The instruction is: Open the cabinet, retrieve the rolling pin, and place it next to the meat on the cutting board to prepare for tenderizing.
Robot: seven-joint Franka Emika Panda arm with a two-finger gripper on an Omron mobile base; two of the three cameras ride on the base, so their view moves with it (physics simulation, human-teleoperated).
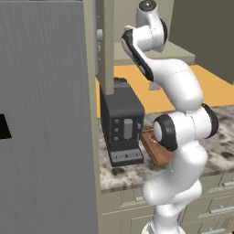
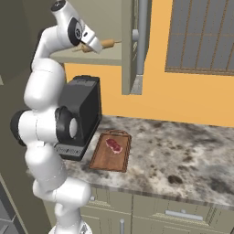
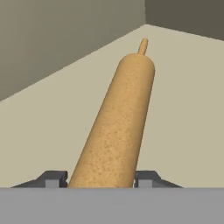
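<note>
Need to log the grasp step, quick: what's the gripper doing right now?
Gripper: its two fingertips sit against either side of the rolling pin on the cabinet shelf, shut on it.

The cabinet point(image 2: 129, 55) stands open, its beige-olive door swung outward with the grey bar handle point(image 2: 142, 32) edge-on. On its plain shelf lies the rolling pin point(image 3: 116, 131), a light-brown wooden cylinder with a narrow end handle (pointing toward 12 o'clock in the hand view). Below, the reddish-brown cutting board point(image 2: 104, 162) lies flat on the surface, the red marbled meat point(image 2: 113, 145) toward its far half.
</note>
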